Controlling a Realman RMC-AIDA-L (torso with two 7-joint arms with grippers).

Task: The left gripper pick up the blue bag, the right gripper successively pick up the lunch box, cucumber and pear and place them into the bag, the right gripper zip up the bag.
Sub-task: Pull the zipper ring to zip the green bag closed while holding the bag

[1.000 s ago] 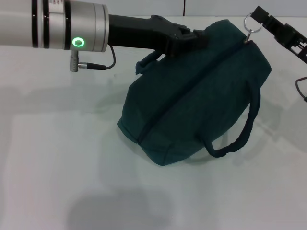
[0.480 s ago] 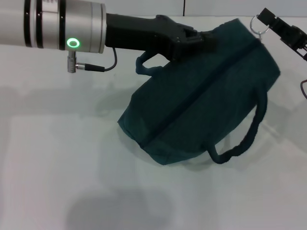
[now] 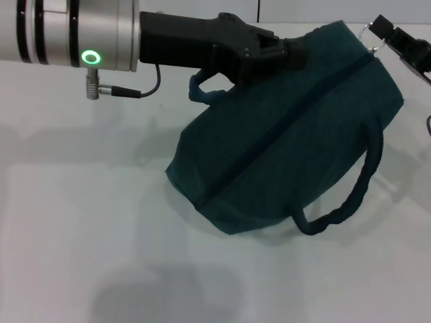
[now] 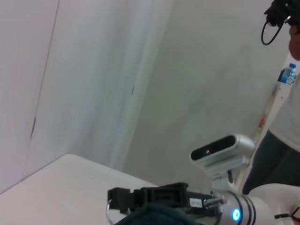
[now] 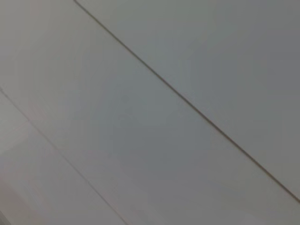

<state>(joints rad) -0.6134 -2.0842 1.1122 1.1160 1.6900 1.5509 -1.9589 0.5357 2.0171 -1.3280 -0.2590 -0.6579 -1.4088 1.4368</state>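
The blue bag [image 3: 289,134] lies tilted on the white table [image 3: 81,215], its zipper line closed along the top. My left gripper [image 3: 291,52] is shut on the bag's upper edge and holds that end raised. My right gripper [image 3: 378,28] is at the bag's far right corner, shut on the ring zipper pull [image 3: 369,32]. The left wrist view shows the right gripper [image 4: 117,200] above the bag's edge [image 4: 157,218]. The lunch box, cucumber and pear are out of view. The right wrist view shows only a blank wall.
One bag handle [image 3: 350,202] hangs loose at the front right, the other [image 3: 202,91] loops under my left arm. A cable [image 3: 145,91] hangs from the left arm's silver joint. The right arm's wrist camera [image 4: 220,150] shows in the left wrist view.
The bag's raised end has moved up and to the right. My right gripper has moved right with the zipper ring, and my left gripper has risen with the bag's edge.
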